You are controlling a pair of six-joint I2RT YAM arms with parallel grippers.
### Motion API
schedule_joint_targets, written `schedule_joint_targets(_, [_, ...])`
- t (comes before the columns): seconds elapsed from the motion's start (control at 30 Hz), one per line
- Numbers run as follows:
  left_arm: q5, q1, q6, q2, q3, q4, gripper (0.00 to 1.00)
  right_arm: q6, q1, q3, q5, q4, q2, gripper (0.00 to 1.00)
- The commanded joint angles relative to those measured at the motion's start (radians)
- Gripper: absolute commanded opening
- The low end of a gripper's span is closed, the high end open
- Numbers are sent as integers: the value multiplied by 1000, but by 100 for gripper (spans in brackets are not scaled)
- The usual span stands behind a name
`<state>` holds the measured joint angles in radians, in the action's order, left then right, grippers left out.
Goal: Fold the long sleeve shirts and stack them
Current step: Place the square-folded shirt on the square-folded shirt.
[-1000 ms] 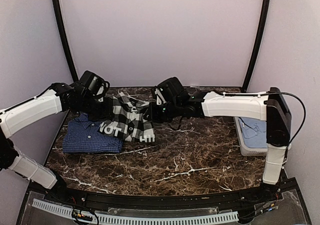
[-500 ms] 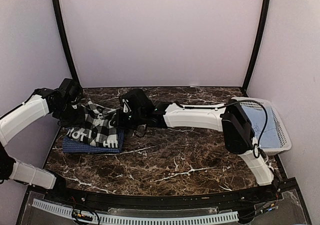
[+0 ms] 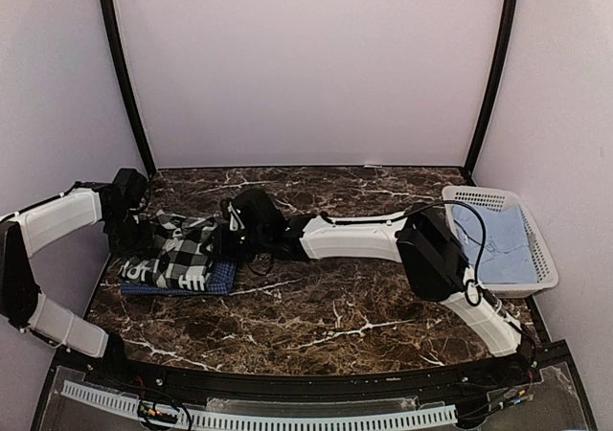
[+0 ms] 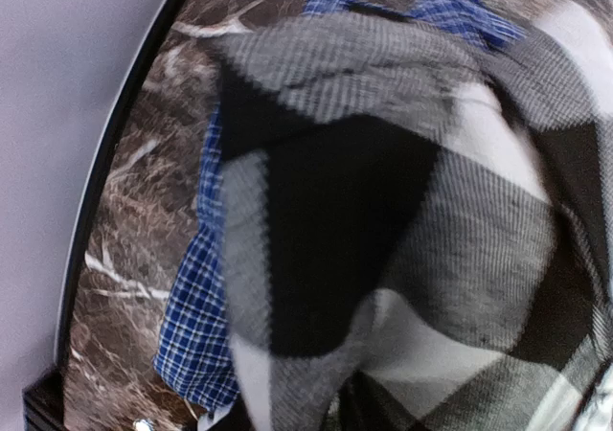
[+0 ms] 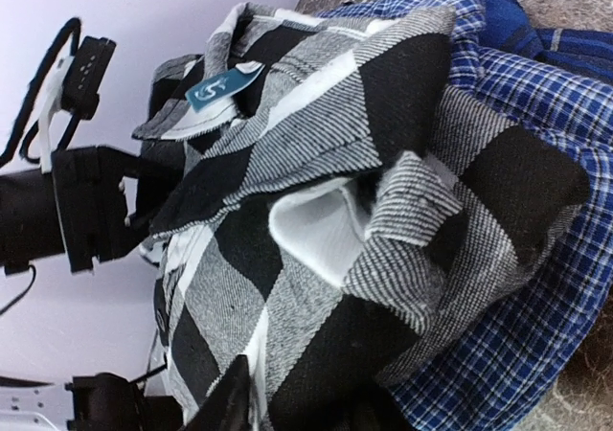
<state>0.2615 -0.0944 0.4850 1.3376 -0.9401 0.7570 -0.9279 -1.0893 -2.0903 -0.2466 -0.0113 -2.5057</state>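
Shirts at left of table point(image 3: 364, 297): black-and-white checked shirt point(image 3: 177, 254) crumpled atop dark blue shirt point(image 3: 220, 280). Right end effector point(image 3: 228, 239) releasing checked cloth; left end effector point(image 3: 144, 232) against same shirt, grip impossible to tell.

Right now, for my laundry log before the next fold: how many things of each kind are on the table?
Black-and-white checked shirt: 1
Dark blue checked shirt: 1
White slotted basket: 1
Light blue cloth in the basket: 1
Total: 4
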Motion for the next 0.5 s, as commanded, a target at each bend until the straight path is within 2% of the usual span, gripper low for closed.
schedule_joint_targets(0.0, [9, 66, 21, 24, 45, -69, 32, -3, 18, 33, -55, 66, 5, 39])
schedule_joint_targets(0.03, [9, 77, 29, 24, 49, -72, 43, 1, 21, 61, -55, 68, 23, 42])
schedule_joint_targets(0.1, [10, 88, 43, 11, 54, -73, 58, 20, 27, 102, -40, 57, 61, 47])
schedule_joint_targets(0.17, [15, 91, 50, -15, 55, -72, 65, 53, 32, 123, -19, 23, 100, 50])
schedule_joint_targets(0.23, [18, 120, 50, -41, 55, -70, 70, 82, 36, 138, 1, -16, 131, 53])
schedule_joint_targets(0.47, [-46, 152, 33, -129, 11, -33, 73, 151, 47, 205, 66, -67, 233, 54])
